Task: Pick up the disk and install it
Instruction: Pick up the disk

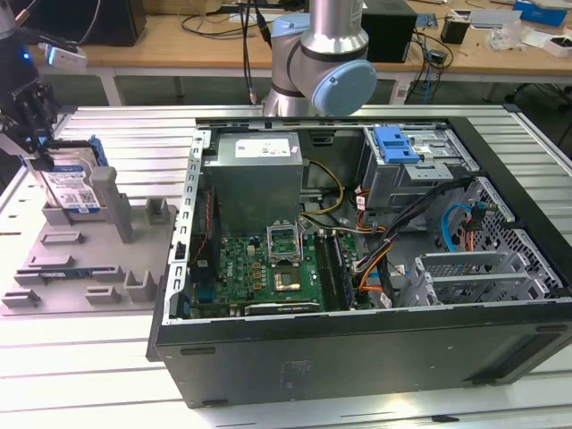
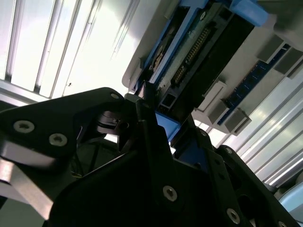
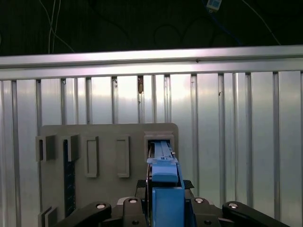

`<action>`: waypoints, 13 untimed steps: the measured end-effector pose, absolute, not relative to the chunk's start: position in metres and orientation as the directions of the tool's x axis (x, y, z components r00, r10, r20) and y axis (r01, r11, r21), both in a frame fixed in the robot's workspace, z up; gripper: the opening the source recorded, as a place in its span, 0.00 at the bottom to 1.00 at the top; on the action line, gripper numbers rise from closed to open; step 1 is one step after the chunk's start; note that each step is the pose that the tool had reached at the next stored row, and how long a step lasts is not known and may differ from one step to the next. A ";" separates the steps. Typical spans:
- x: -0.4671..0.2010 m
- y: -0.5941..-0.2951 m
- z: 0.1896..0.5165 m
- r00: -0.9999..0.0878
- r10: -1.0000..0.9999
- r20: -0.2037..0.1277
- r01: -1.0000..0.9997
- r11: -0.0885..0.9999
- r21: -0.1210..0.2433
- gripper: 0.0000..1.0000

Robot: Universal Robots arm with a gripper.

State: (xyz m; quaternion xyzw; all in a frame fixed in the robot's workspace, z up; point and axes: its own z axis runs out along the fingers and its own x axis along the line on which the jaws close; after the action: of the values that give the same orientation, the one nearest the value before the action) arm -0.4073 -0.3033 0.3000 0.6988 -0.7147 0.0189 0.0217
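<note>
An open computer case (image 1: 357, 349) lies beside a grey fixture tray (image 1: 98, 270) on a slatted table (image 1: 80, 375).

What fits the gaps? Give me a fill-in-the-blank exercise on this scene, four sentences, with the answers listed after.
1. The disk stands on edge in a grey holder, to the exterior view's ___ of the computer case.
2. The plastic carrier framing the disk is coloured ___.
3. In the exterior view, the gripper is at the disk's ___ edge.
4. Inside the case, a blue bracket sits atop the grey drive ___.

Missing words: left; blue; top; cage
</note>
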 end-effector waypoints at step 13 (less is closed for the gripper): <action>-0.407 -0.303 0.315 -0.022 -0.998 0.051 -1.000 0.023 0.002 0.36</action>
State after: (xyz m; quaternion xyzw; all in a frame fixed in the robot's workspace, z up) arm -0.4073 -0.3033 0.3152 0.6989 -0.7148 0.0173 0.0190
